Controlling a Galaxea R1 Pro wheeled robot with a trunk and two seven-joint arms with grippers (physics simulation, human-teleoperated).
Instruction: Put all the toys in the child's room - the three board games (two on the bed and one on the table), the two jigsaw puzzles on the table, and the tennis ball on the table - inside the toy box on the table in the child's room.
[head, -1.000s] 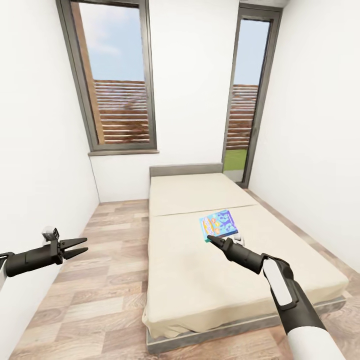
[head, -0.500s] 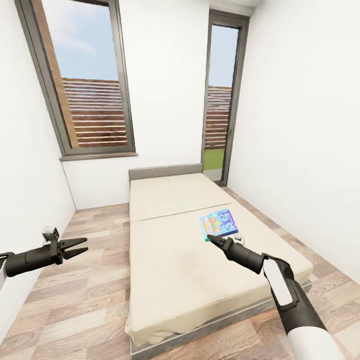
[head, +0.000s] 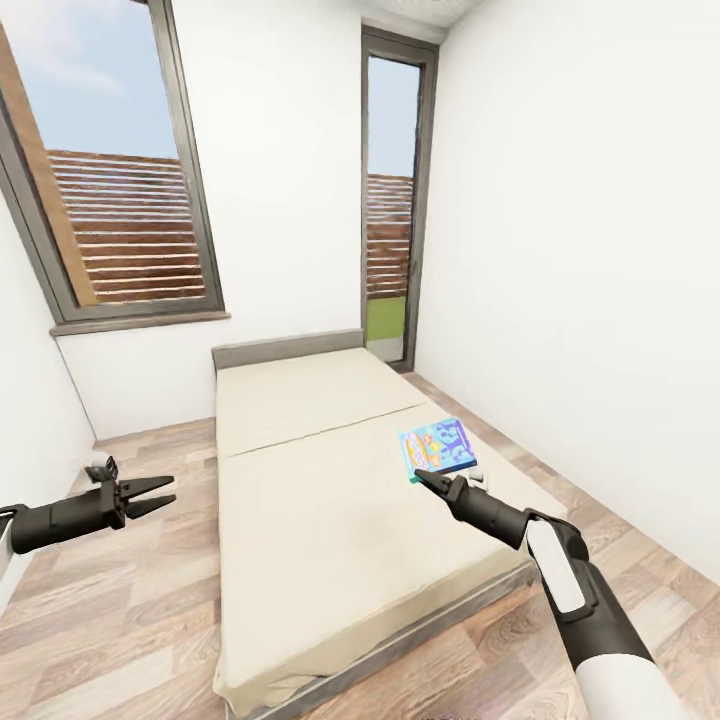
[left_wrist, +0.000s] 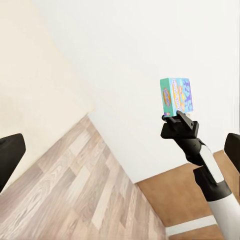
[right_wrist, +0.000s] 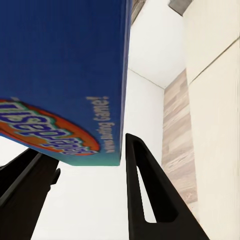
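The right gripper (head: 420, 478) is clamping a board game (head: 437, 446) at centre-right, over the bed (head: 300, 520); the empty left gripper (head: 160, 494) is gaping. Keeping the box level should prevent slipping.

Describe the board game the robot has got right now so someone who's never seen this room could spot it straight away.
Start at the beige bed that stands under the windows. Above its right side, the right gripper grips a small flat board game by one corner, lifted off the mattress. It is the one colourful thing here: blue, with cartoon print and lettering.
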